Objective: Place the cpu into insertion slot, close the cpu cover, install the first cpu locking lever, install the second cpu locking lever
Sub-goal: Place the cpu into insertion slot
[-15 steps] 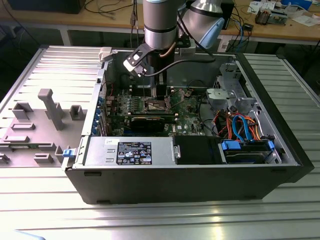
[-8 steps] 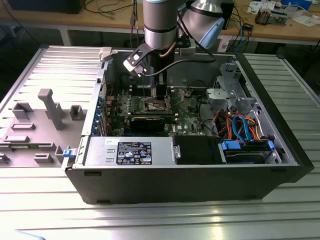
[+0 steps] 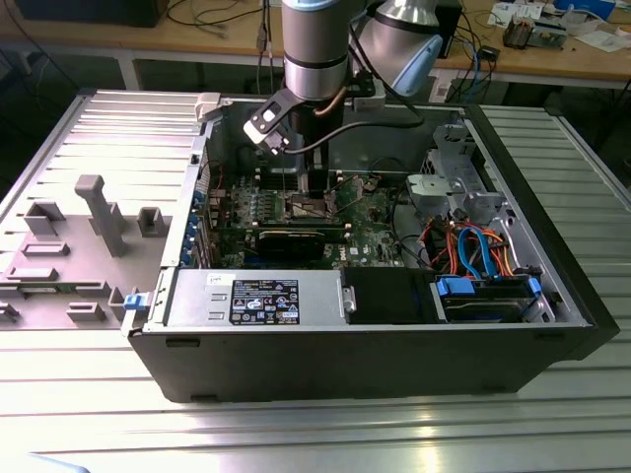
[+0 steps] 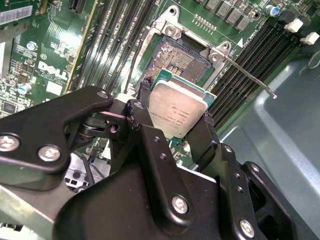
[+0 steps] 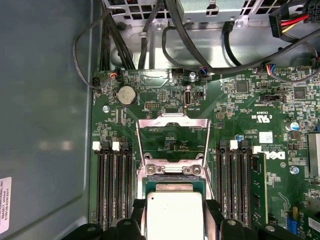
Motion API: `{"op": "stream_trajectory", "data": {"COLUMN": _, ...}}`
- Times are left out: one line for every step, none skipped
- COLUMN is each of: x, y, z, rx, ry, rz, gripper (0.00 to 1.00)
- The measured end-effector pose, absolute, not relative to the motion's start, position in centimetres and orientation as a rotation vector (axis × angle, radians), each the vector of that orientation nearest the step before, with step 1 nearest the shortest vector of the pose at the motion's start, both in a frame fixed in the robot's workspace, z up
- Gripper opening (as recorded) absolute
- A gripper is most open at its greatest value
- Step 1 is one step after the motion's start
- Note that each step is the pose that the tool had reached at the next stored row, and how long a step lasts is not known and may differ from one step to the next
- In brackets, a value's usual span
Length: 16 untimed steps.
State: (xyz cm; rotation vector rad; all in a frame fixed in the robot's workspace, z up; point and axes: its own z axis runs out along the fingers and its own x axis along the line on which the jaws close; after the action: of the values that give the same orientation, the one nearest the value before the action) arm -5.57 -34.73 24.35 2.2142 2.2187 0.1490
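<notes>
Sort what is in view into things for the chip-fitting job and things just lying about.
For the job: cpu, held in the gripper near the insertion slot; cpu cover, standing open; lever.

Just there: memory slots; coin battery; cables; power supply.

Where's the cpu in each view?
Exterior view: too small to tell, somewhere under the arm.
Second wrist view: cpu between the fingers, over the insertion slot.
First wrist view: cpu between the same fingers.
Shared landmark: memory slots on both sides.
</notes>
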Motion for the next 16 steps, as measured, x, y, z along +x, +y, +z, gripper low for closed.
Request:
{"op": "stream_trajectory", "data": {"x": -5.6, "y": -34.7, "z": 24.2, "rx": 2.215, "ry": 2.219, "rz": 0.15, "gripper": 0.55}}
{"op": "stream_trajectory", "data": {"x": -5.6, "y": -34.7, "z": 24.1, "rx": 2.215, "ry": 2.219, "rz": 0.15, "gripper": 0.55}}
{"op": "stream_trajectory", "data": {"x": -5.6, "y": -34.7, "z": 24.0, "rx": 2.215, "ry": 2.219, "rz": 0.15, "gripper": 0.55}}
{"op": "stream_trajectory", "data": {"x": -5.6, "y": -34.7, "z": 23.9, "rx": 2.214, "ry": 2.219, "rz": 0.149, "gripper": 0.55}}
{"op": "stream_trajectory", "data": {"x": -5.6, "y": -34.7, "z": 23.8, "rx": 2.214, "ry": 2.219, "rz": 0.149, "gripper": 0.55}}
{"op": "stream_trajectory", "data": {"x": -5.6, "y": -34.7, "z": 23.5, "rx": 2.214, "ry": 2.219, "rz": 0.149, "gripper": 0.55}}
{"op": "stream_trajectory", "data": {"x": -5.6, "y": -34.7, "z": 23.3, "rx": 2.214, "ry": 2.219, "rz": 0.149, "gripper": 0.55}}
{"op": "stream_trajectory", "data": {"x": -5.6, "y": -34.7, "z": 23.0, "rx": 2.214, "ry": 2.219, "rz": 0.149, "gripper": 0.55}}
{"op": "stream_trajectory", "data": {"x": -5.6, "y": -34.7, "z": 22.8, "rx": 2.214, "ry": 2.218, "rz": 0.149, "gripper": 0.55}}
{"op": "stream_trajectory", "data": {"x": -5.6, "y": -34.7, "z": 22.7, "rx": 2.214, "ry": 2.218, "rz": 0.149, "gripper": 0.55}}
{"op": "stream_trajectory", "data": {"x": -5.6, "y": -34.7, "z": 22.6, "rx": 2.213, "ry": 2.217, "rz": 0.151, "gripper": 0.55}}
{"op": "stream_trajectory", "data": {"x": -5.6, "y": -34.7, "z": 22.5, "rx": 2.21, "ry": 2.215, "rz": 0.155, "gripper": 0.55}}
{"op": "stream_trajectory", "data": {"x": -5.6, "y": -34.7, "z": 22.5, "rx": 2.206, "ry": 2.212, "rz": 0.16, "gripper": 0.55}}
{"op": "stream_trajectory", "data": {"x": -5.6, "y": -34.7, "z": 22.4, "rx": 2.205, "ry": 2.21, "rz": 0.163, "gripper": 0.55}}
{"op": "stream_trajectory", "data": {"x": -5.7, "y": -34.7, "z": 22.4, "rx": 2.204, "ry": 2.21, "rz": 0.165, "gripper": 0.55}}
{"op": "stream_trajectory", "data": {"x": -5.7, "y": -34.7, "z": 22.3, "rx": 2.204, "ry": 2.209, "rz": 0.165, "gripper": 0.55}}
